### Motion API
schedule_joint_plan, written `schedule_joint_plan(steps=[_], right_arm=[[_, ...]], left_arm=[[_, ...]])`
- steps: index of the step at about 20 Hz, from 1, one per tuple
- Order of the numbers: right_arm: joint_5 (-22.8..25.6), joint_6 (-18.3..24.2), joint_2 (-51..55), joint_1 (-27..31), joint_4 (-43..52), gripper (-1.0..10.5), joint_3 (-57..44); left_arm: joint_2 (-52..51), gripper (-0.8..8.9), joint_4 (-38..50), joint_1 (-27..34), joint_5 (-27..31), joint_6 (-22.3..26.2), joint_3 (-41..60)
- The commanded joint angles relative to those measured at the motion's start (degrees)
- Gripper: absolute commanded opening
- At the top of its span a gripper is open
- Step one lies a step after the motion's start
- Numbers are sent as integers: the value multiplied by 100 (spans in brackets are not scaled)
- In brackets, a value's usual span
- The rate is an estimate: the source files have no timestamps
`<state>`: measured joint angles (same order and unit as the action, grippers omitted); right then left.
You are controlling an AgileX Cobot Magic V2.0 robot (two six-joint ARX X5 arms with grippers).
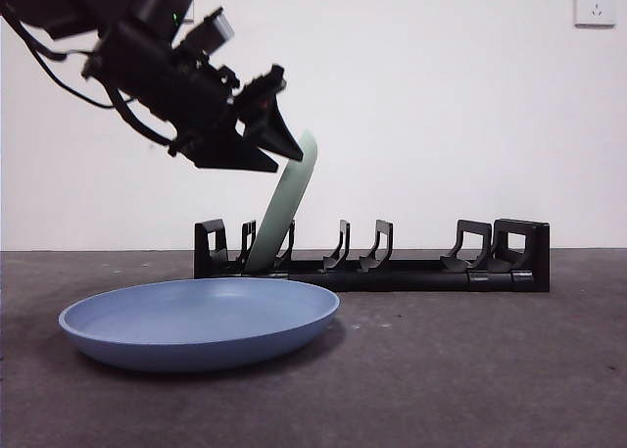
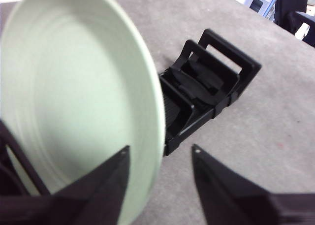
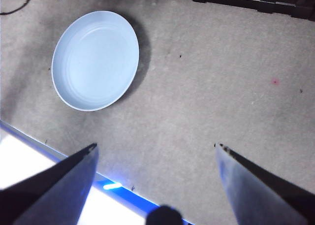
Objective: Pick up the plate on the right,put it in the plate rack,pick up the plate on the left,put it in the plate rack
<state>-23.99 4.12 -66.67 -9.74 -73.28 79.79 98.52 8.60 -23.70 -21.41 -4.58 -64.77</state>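
The pale green plate [image 1: 292, 208] stands on edge in the plate rack [image 1: 392, 270], its lower rim seated between prongs near the rack's left end as the front view shows it, its top leaning toward the far end bracket. The left gripper [image 1: 257, 134] sits at the plate's upper rim, and in the left wrist view its jaws stand apart, with one jaw across the plate's face and the other clear of it on the rack side, so the left gripper [image 2: 160, 158] appears to be letting go rather than clamping. To finish this step well, the jaws should be wide enough to clear the rim on both sides, and the arm should draw away along the plate's own lean, not across it, so nothing nudges the plate out of its slot; the lean looks steep enough that a sideways brush might tip it over the next prongs. The blue plate [image 1: 201, 321] lies flat on the table [image 1: 470, 370] just in front of the rack's left end, untouched. The right gripper [image 3: 156, 151] hangs high above the table with its jaws wide apart, the blue plate [image 3: 95, 60] lying below it.
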Motion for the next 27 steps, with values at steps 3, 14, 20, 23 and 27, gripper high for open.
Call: schedule_joint_plan(steps=[3,14,20,23,27], right_arm=[[-2,59,17,-7,168,406,-42],[-249,-7,-184,-9,702,406,-44],[-450,-160,-975,-509,1121,406,-46],[-356,-289,-1585,-988,1412,406,-59],[129,-575,-2511,-1633,1904,406,-98]], left_arm=[[-520,230,-284,-24,-138,-28,39],[-2723,230,-2483,-24,-302,542,39],[-4544,333,-4419,-24,-299,1281,39],[-5217,454,-5152,-24,-302,1497,39],[-5777,474,-6019,-24,-269,2044,39]])
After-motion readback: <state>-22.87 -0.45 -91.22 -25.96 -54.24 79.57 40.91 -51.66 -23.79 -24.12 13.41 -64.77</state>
